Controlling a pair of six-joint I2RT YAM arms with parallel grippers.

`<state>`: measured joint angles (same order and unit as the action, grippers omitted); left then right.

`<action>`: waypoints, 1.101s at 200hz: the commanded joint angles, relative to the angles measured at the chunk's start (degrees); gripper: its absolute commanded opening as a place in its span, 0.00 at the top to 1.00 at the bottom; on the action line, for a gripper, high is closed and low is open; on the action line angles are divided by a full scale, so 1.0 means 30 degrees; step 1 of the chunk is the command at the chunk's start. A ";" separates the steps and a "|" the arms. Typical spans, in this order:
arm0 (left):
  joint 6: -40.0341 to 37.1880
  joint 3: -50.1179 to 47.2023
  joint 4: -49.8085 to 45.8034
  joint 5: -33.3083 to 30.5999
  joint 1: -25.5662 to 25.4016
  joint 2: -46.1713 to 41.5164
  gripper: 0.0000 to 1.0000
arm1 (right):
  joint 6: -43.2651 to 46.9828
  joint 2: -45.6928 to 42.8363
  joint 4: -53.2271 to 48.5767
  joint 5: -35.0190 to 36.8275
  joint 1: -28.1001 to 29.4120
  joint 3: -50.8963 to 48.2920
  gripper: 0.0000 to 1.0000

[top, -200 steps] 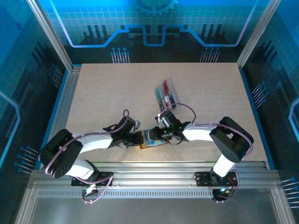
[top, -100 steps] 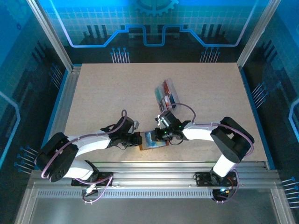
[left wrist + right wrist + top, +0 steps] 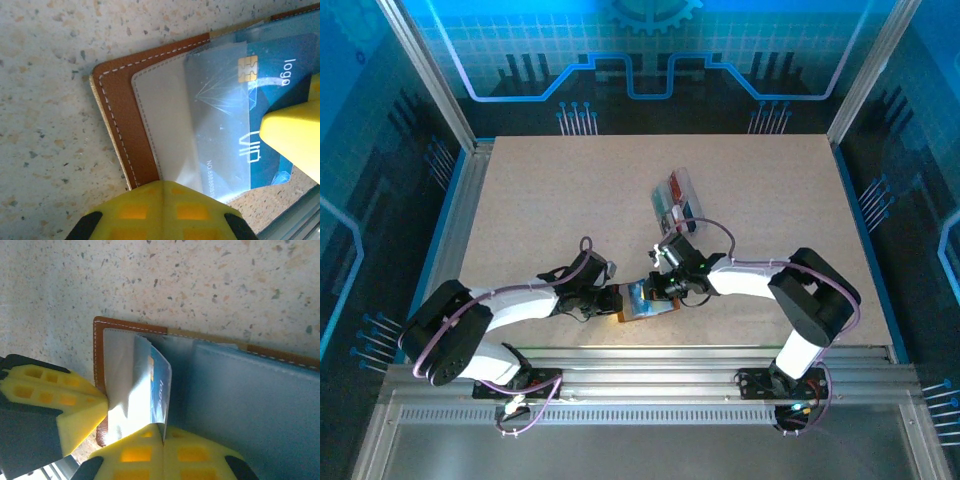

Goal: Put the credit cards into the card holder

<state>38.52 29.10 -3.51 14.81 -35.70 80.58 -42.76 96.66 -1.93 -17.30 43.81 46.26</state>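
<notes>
Brown leather folding card holder, white stitching, pale grey-blue lining; blue plastic credit card, gold chip; speckled beige worktop.

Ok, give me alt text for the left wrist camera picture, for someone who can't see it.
A blue card with a gold chip lies partly under the clear sleeve of an open brown wallet on a speckled table. A yellow finger of the right gripper covers the card's right edge; the shut left gripper sits over the wallet's bottom edge.

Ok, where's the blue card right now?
Top view: it's in the open wallet near the table's front edge, centre. Left wrist view shows the blue card partly tucked under the wallet's clear sleeve.
</notes>
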 commanded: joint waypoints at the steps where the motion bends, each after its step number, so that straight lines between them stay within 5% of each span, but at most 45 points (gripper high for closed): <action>1: -0.0462 -0.0003 -0.0052 -0.0276 0.0142 0.0569 1.00 | 0.0616 0.1004 -0.1646 -0.0210 -0.0037 0.0234 1.00; 142: -0.0382 -0.0150 0.0314 -0.0158 0.0123 0.0662 1.00 | 0.0282 0.1659 -0.1074 -0.1143 0.0655 0.0529 1.00; 220: -0.0348 -0.0106 0.0605 0.0009 0.0122 0.0848 1.00 | 0.0230 0.2163 -0.0477 -0.1061 0.1537 0.1165 0.84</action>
<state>38.54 29.08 -2.96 14.92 -35.55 81.01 -42.28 100.75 -1.52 -19.92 45.63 49.21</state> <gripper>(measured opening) 0.053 0.122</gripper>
